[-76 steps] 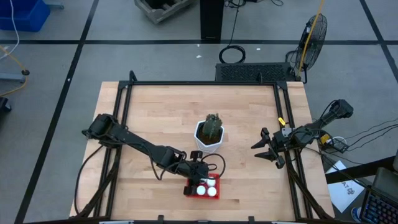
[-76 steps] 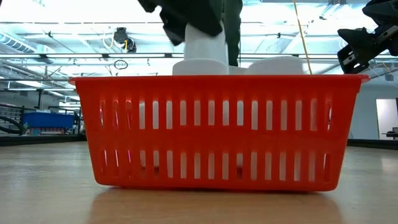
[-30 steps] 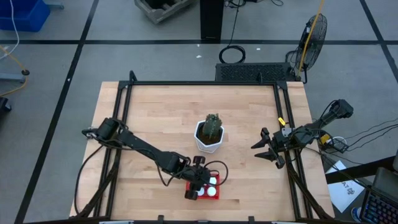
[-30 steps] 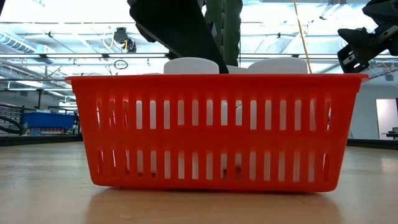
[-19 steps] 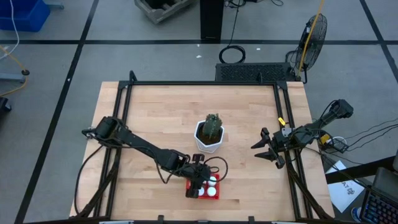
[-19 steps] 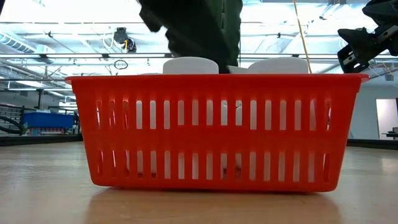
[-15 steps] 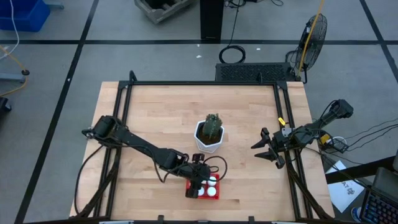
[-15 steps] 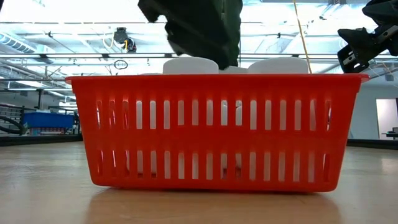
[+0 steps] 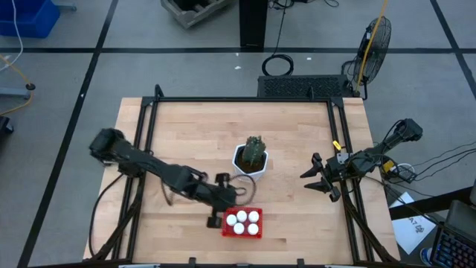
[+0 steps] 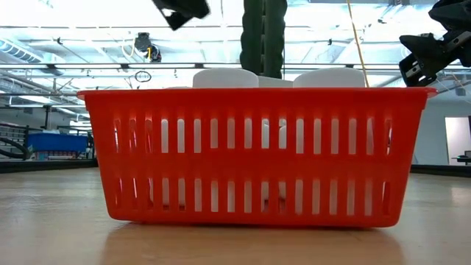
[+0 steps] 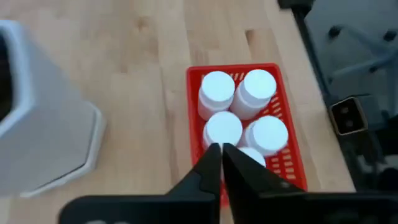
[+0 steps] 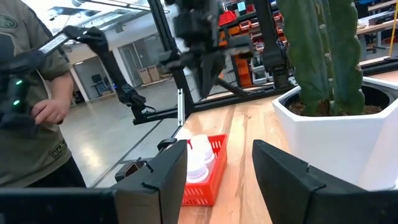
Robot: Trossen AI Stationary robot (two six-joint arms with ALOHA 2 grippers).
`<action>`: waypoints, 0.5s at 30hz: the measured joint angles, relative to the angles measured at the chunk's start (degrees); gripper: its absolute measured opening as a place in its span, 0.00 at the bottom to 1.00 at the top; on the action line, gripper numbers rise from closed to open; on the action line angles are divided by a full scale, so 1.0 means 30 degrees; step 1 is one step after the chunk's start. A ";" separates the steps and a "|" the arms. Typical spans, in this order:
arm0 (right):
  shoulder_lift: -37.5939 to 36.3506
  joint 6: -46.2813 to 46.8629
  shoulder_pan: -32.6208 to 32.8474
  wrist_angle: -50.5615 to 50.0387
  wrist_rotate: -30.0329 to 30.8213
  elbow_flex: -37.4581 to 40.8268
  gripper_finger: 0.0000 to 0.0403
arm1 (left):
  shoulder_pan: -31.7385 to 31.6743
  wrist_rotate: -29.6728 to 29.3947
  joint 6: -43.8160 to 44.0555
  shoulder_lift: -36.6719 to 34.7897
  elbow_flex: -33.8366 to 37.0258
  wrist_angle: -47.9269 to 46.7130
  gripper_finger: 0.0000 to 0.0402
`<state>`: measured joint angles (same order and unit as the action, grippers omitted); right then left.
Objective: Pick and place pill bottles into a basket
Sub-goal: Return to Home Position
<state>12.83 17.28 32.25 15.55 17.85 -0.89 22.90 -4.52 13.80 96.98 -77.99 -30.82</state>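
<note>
The basket (image 10: 257, 99) is a red plastic rectangle with slotted mesh walls. It sits at the lower centre of the high view, near the front edge of the pale wood-plank table (image 9: 186, 126). The pill bottles (image 11: 217, 88) stand upright inside it, smooth white cylinders with round caps, packed touching. The left wrist view shows five, the nearest half hidden behind the fingers. In the low view only a few caps clear the rim, and the bodies show as slices through the slots.

The left gripper (image 9: 227, 199) hangs just beside the basket's upper left corner, between it and the white hexagonal pot (image 9: 250, 171). Its fingers are pressed together with nothing between them. A ribbed green cactus (image 9: 254, 148) rises from the pot and is cut off at the top of the low view.

The right gripper (image 9: 315, 181) waits at the table's right edge by the black rail, fingers spread and empty. Bare wood lies open on both sides of the basket. A person (image 12: 31, 93) is cut off at the left edge of the right wrist view.
</note>
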 joint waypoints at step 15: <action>0.0005 -0.0005 0.0000 0.0000 -0.0002 0.0007 0.44 | -0.0196 -0.5590 0.4436 -1.7286 1.1902 0.0835 0.05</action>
<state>12.84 17.26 32.25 15.55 17.84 -0.86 22.31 -21.29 27.11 45.13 -42.28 -28.31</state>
